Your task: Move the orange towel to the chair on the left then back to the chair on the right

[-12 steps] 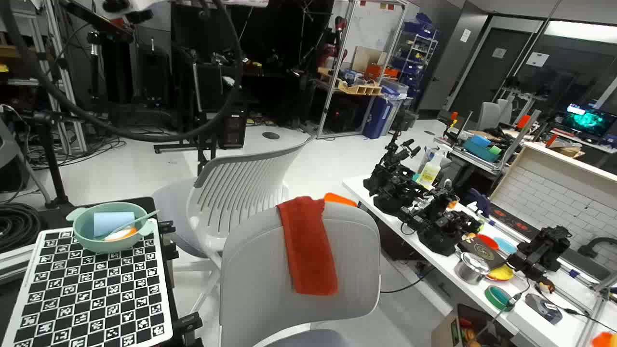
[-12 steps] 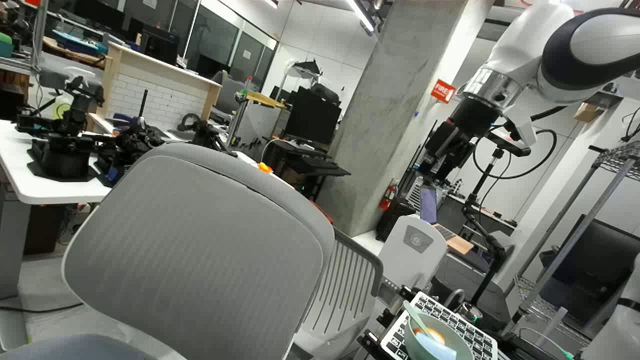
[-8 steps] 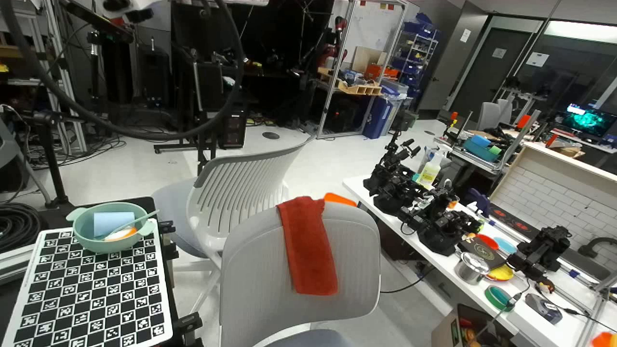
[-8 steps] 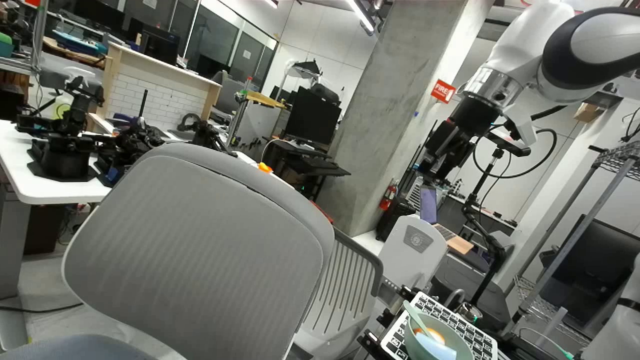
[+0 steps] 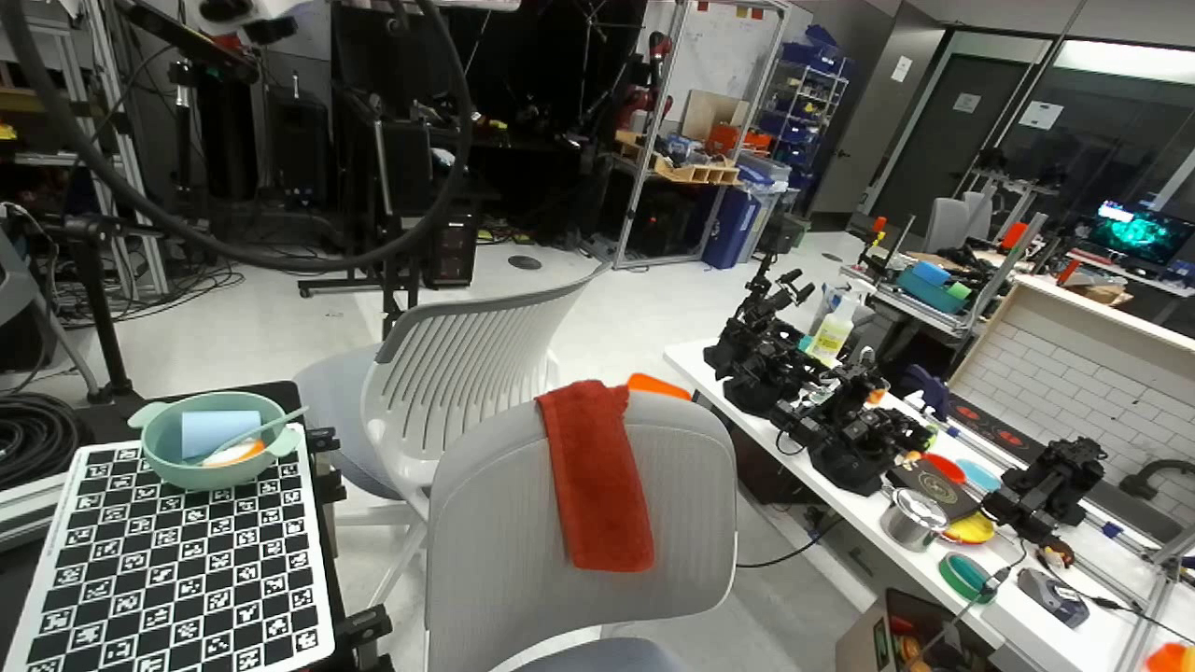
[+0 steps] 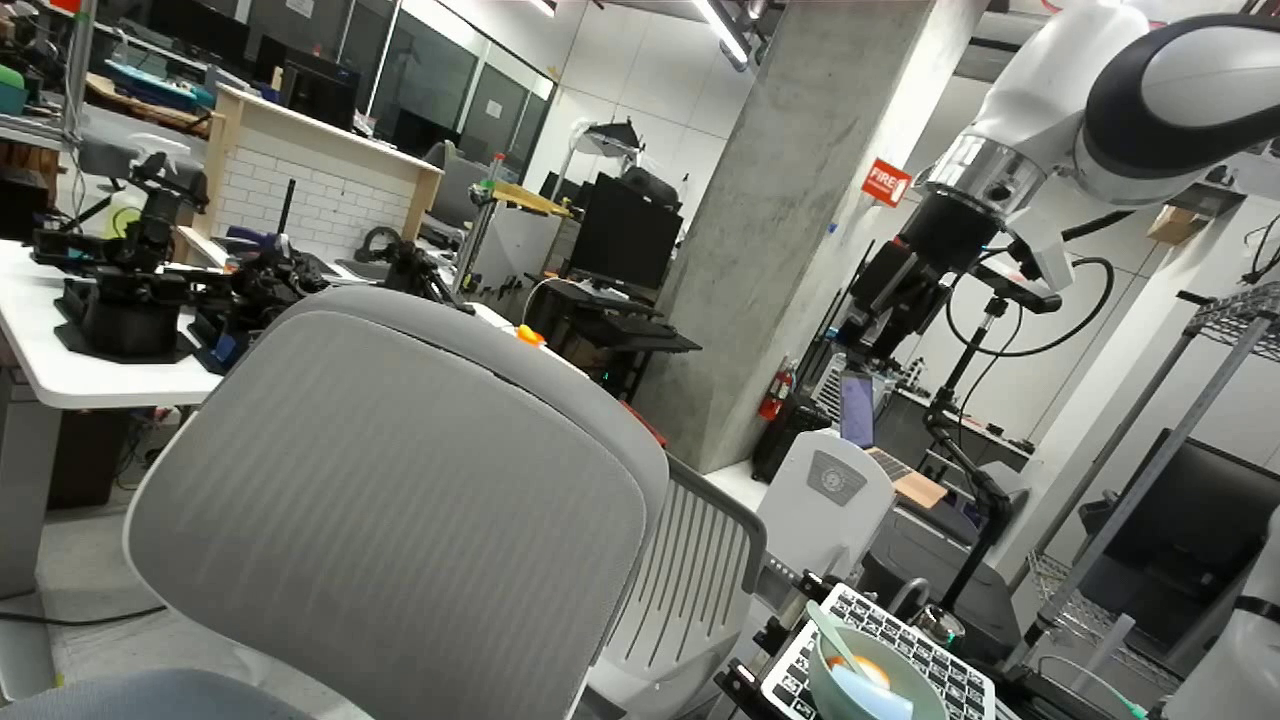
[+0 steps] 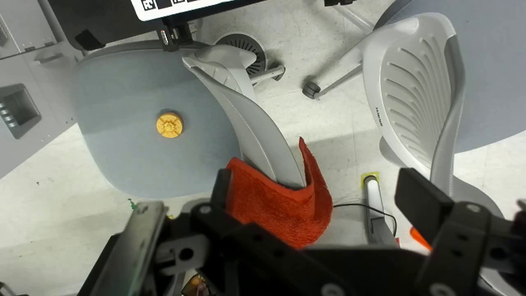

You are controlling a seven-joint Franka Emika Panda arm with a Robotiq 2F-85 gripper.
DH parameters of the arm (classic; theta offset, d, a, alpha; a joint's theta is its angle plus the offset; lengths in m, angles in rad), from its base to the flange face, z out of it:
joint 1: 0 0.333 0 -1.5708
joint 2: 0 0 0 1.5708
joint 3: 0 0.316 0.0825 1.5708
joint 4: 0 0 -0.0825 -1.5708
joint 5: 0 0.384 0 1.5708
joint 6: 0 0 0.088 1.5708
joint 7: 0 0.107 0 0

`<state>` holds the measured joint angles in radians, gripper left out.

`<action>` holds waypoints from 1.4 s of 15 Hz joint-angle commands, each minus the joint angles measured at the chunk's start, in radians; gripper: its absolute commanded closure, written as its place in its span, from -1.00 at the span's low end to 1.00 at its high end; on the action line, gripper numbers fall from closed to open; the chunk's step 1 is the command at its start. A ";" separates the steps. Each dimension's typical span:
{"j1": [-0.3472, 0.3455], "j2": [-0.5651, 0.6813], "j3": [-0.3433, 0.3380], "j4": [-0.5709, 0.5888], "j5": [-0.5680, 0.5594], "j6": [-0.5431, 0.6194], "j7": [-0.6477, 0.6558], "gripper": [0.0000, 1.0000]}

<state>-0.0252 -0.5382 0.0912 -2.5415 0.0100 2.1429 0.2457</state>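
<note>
The orange-red towel (image 5: 597, 485) hangs over the top of the near grey chair's backrest (image 5: 485, 541) in an exterior view. In an exterior view only a thin red edge (image 6: 645, 425) of it shows behind that backrest (image 6: 400, 500). A second chair with a slatted back (image 5: 457, 383) stands beside it. In the wrist view the towel (image 7: 279, 205) lies over the left chair's backrest (image 7: 263, 135); the slatted chair (image 7: 415, 90) is at right. My gripper (image 7: 320, 195) is open and empty, above the towel, with the left finger overlapping its edge in view. The gripper (image 6: 872, 340) hangs high, pointing down.
A checkered board (image 5: 187, 560) with a green bowl (image 5: 210, 467) stands beside the chairs. A white table (image 5: 840, 495) with black robot arms and dishes is on the other side. A yellow round object (image 7: 169, 125) lies on the left chair's seat (image 7: 135, 164). A black cable loop (image 5: 355, 261) hangs near.
</note>
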 commanded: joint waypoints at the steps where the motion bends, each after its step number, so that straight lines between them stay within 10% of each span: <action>1: -0.005 0.039 -0.006 0.031 -0.012 0.010 -0.005 -1.00; 11: 0.000 0.509 -0.025 0.387 -0.129 0.262 -0.103 -1.00; 21: 0.090 0.946 -0.092 0.758 -0.180 0.085 0.051 -1.00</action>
<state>0.0181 0.3178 0.0418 -1.8997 -0.1337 2.3228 0.2286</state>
